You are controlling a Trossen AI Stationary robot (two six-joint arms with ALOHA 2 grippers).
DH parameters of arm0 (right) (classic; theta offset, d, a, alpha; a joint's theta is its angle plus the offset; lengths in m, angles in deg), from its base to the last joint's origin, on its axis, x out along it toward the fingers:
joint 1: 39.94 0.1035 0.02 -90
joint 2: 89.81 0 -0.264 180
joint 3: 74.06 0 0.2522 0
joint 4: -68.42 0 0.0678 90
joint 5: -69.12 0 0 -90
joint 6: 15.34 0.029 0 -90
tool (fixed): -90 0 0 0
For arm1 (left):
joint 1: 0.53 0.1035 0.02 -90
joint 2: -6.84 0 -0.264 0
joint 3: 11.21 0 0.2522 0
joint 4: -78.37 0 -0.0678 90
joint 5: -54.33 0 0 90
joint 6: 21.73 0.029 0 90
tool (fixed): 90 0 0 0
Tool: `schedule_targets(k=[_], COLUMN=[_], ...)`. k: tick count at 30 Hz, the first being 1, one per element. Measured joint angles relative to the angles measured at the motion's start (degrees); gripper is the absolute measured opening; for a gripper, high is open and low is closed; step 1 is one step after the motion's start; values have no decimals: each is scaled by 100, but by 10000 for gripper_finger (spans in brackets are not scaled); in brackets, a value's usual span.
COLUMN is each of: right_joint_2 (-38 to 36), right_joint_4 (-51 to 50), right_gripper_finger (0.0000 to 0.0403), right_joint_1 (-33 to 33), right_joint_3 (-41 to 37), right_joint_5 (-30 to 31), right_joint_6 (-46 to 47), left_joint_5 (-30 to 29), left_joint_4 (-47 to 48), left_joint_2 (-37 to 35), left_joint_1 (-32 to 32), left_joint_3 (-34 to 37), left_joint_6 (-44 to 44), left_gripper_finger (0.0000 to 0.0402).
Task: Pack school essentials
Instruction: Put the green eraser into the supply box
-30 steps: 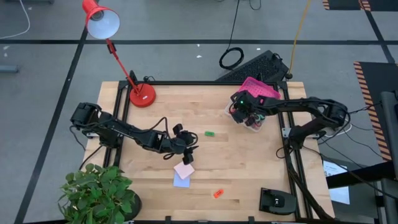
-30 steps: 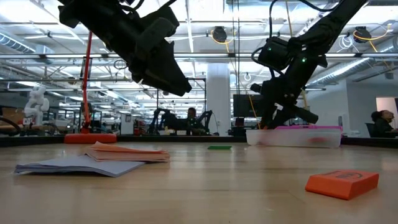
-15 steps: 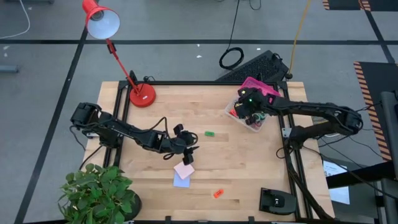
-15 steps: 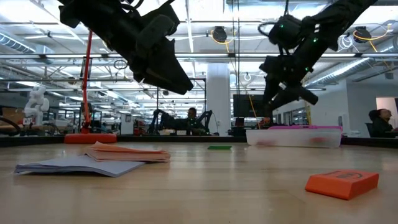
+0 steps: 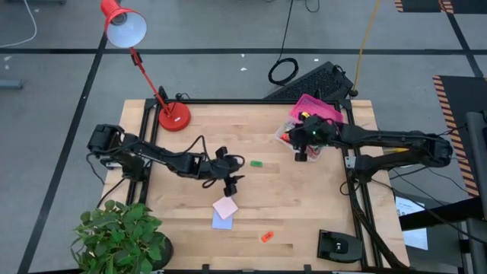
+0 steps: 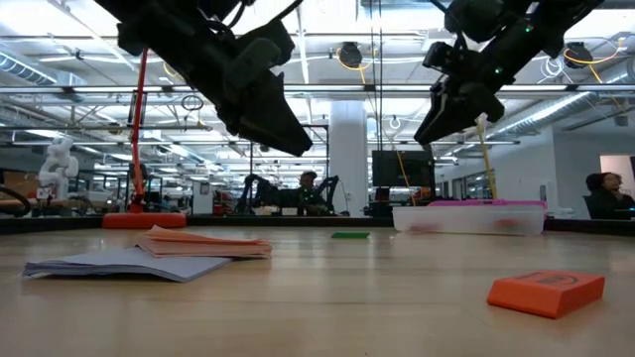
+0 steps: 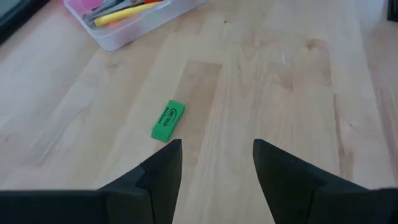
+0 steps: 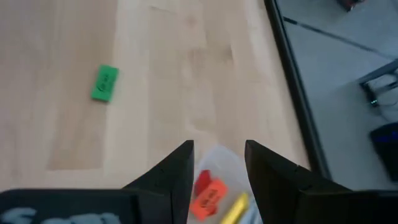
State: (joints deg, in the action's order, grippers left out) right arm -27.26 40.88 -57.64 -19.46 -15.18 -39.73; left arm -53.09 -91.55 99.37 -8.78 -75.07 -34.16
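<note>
A green eraser lies flat on the table's middle. My left gripper hovers open just to its near left; in the left wrist view the eraser lies ahead of the fingers. A pink pad overlaps a lavender pad near the front, with an orange eraser to their right. My right gripper hangs open above the near edge of the clear box at the far right. Below its fingers I see a red-orange eraser and a yellow pen in the box.
A red desk lamp stands at the far left corner. The box's pink lid lies behind the box. A potted plant sits off the near left corner, and a black device at the near right.
My right gripper has risen from the clear box and come a little toward the table's near edge. My left gripper has shifted slightly toward the far edge, closer to the green eraser.
</note>
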Motion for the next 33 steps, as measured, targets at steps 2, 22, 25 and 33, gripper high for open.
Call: schedule_targets(k=[2, 22, 25, 33], right_joint_2=[-4, 1217, 1604, 2482], right_joint_4=[-54, 1568, 1882, 2772], right_gripper_finger=[139, 179, 200, 237], right_joint_1=[118, 1183, 1267, 1297], right_joint_3=[0, 0, 0, -2], right_joint_5=[0, -148, -143, -130], right_joint_6=[264, 2114, 2163, 2278], left_joint_5=[228, 689, 692, 689], left_joint_4=[2, -3, -35, -46], left_joint_2=[0, 0, 0, 2], left_joint_1=[129, 558, 557, 561], left_joint_3=[2, 2, 2, 2], left_joint_6=[19, 524, 524, 598], left_gripper_finger=[200, 209, 200, 189])
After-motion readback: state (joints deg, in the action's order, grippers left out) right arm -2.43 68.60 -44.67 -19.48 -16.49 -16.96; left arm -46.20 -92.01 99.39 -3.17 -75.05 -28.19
